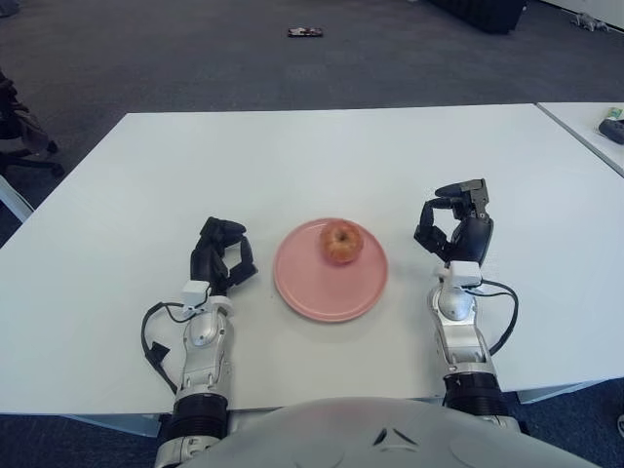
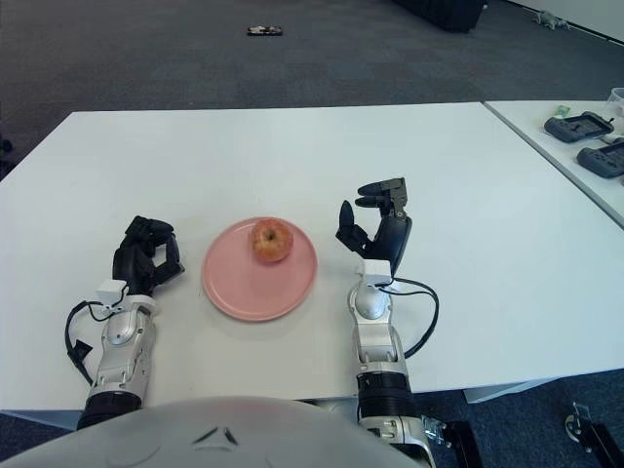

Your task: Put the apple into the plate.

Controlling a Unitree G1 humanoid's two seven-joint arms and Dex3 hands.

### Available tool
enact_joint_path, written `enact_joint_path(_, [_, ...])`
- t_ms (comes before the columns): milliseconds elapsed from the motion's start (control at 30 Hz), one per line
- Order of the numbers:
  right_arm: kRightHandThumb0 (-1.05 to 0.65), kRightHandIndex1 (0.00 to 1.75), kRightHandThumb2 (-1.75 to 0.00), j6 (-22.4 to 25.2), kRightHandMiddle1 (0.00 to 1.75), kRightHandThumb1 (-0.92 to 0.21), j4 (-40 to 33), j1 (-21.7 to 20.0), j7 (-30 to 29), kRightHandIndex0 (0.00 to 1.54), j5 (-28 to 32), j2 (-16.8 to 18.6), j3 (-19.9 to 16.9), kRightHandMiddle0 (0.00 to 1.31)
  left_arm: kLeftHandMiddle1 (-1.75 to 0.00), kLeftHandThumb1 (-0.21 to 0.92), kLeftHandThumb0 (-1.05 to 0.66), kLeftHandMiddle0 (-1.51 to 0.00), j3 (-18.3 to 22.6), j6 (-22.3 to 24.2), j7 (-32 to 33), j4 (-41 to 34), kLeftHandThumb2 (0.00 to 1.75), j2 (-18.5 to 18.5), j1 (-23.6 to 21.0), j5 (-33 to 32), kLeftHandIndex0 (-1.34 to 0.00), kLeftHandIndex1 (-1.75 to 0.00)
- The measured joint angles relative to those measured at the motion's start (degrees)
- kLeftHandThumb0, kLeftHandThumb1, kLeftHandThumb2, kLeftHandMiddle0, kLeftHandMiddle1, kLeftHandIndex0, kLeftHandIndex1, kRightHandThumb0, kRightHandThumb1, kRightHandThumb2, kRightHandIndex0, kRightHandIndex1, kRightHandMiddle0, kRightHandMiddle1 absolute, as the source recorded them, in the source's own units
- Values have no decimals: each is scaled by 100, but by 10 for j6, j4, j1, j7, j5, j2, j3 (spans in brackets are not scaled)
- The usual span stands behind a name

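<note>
A red-yellow apple [image 1: 341, 242] sits upright on the pink plate [image 1: 302, 283], toward its far side, in the middle of the white table [image 1: 322, 156]. My right hand [image 1: 450, 222] is just right of the plate, raised a little, with its fingers nearly closed and holding nothing. My left hand [image 1: 222, 255] shows just left of the plate, fingers curled and empty. Neither hand touches the apple or the plate.
A second white table [image 2: 575, 146] stands at the right with dark devices [image 2: 583, 125] on it. A small dark object [image 1: 305, 32] lies on the carpet beyond the table. A chair base [image 1: 24, 146] shows at the far left.
</note>
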Motion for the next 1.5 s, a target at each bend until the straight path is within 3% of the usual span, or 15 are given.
enact_joint_path(533, [-41,156,-102,107,175,-56,-1,9,79,56,30,-6,8,42,-175,36,-46,-121,4,-8,0,4,127,-3,-2,-3,-57,-175])
enact_joint_path(767, [-40,154,-101,149,175,-57,-20,28,140,56,72,-8,13,41,-175,37,-46,-119,3,-8,0,4,126,-4,-2,-2,-56,-175])
enact_joint_path(1100, [-40,145,-97,157,175,-60,-26,43,218,57,140,-17,16,39,-175,42,-44,-117,1,2,0,1,120,-1,-2,0,-52,-175])
enact_joint_path(1500, [-39,141,-96,209,175,-61,-45,60,230,55,167,-9,14,38,-175,44,-44,-115,1,5,-1,0,117,1,-2,1,-51,-175])
